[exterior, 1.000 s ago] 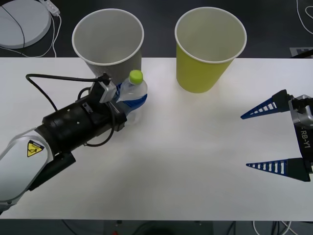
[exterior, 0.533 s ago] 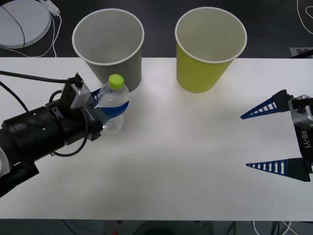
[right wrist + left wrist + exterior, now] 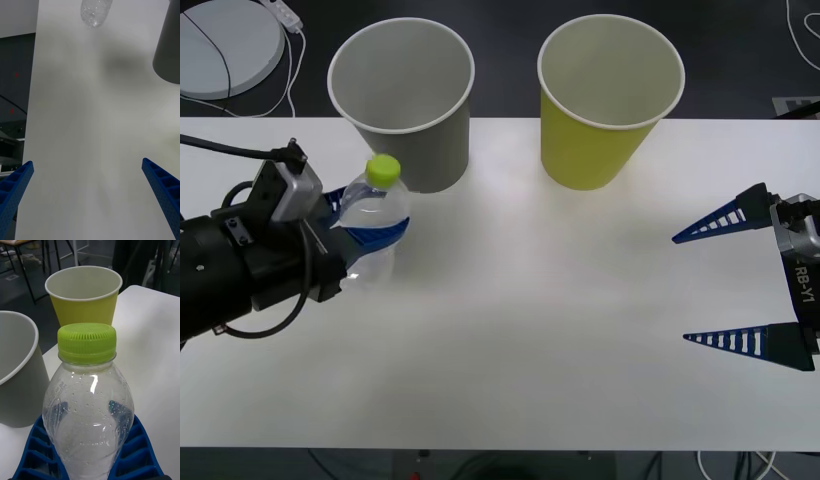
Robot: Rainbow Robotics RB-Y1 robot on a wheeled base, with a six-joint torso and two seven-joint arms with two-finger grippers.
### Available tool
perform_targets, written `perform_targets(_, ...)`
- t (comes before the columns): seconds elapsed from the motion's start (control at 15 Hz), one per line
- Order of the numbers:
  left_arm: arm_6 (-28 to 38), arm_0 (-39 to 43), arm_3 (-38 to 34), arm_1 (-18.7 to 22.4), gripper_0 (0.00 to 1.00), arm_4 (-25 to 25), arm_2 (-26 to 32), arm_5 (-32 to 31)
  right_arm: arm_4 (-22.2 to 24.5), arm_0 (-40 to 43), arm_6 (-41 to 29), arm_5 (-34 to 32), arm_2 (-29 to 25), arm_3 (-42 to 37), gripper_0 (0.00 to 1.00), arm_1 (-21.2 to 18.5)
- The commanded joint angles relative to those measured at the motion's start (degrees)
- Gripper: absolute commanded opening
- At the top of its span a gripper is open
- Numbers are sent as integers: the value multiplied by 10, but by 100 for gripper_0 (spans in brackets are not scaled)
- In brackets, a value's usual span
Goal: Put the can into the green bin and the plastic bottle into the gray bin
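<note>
Two tapered paper cups, white-rimmed: gray bin, green bin. One clear, beaded plastic bottle, upright beside gray bin, clamped in left gripper. Right gripper spread apart, idle.

A white table stands over dark floor, with a round white disc and cable beyond.

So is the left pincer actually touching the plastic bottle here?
Touching. In the left wrist view the left pincer has its blue fingers pressed against both sides of the plastic bottle; the front view agrees.
</note>
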Motion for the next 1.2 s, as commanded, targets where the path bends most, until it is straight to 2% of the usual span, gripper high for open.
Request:
perform_targets(0.07, -8, 5, -6, 0, 0, 52, 59, -52, 0, 0, 0, 0, 0, 0, 100, 0)
perform_targets(0.27, -14, 5, -6, 0, 0, 88, 112, -101, 0, 0, 0, 0, 0, 0, 100, 0)
perform_targets(0.8, -16, 5, -5, 1, 0, 98, 199, -182, 0, 0, 0, 0, 0, 0, 100, 0)
perform_targets(1.2, -8, 4, 3, 25, 0, 121, 254, -224, 0, 0, 0, 0, 0, 0, 100, 0)
